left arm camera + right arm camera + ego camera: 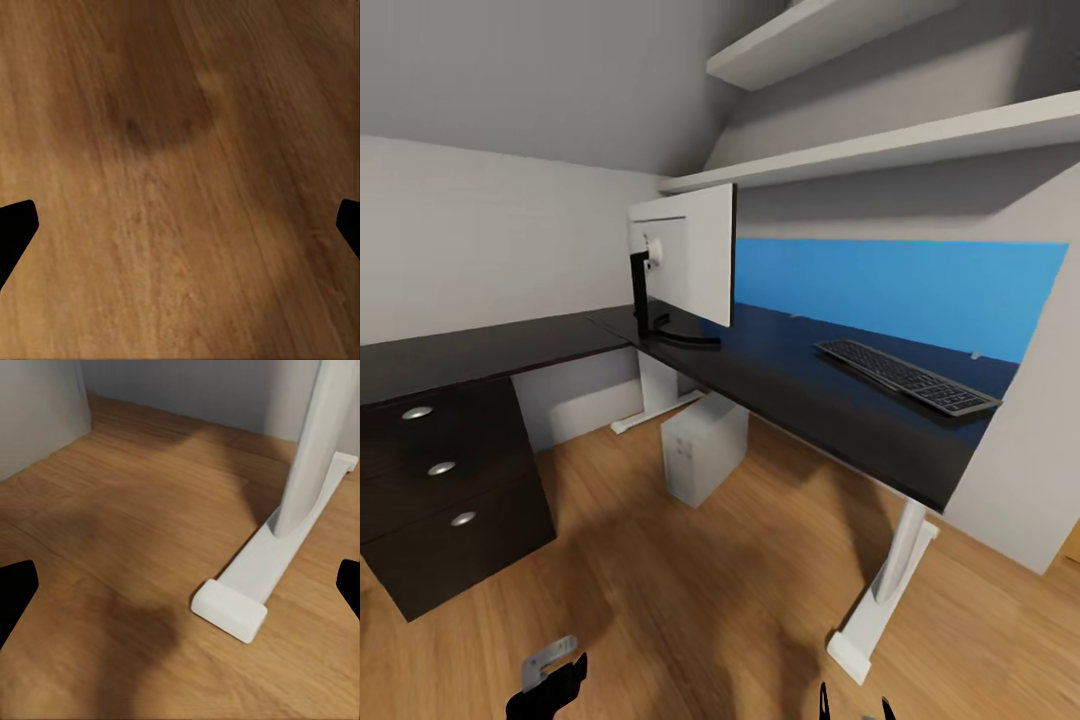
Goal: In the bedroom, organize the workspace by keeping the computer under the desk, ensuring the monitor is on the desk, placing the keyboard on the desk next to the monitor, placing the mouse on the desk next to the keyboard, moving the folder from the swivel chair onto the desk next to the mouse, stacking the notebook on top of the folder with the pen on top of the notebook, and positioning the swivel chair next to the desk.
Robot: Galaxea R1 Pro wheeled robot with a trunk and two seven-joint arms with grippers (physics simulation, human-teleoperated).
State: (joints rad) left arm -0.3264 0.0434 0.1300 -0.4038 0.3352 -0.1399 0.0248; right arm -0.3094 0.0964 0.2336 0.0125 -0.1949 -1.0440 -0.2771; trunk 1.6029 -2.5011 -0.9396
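The L-shaped desk point(800, 385) with its glossy black top fills the middle of the head view. On it stands the monitor point(685, 258), white back toward me, on a slim black stand. The keyboard point(905, 376) lies flat on the desk to the right, before the blue back panel point(900, 290). The computer point(703, 450), a light grey tower, stands on the floor under the desk. My left gripper point(180, 225) is open over bare wooden floor. My right gripper point(180, 589) is open too, facing the desk's white foot point(259, 574).
A black drawer unit point(445, 490) stands at the left under the desk's side wing. White shelves point(880, 140) run along the sloped wall above. A white pedestal leg point(890, 580) rises from the wooden floor point(690, 590) at the right. A grey wall point(1025, 450) closes the right side.
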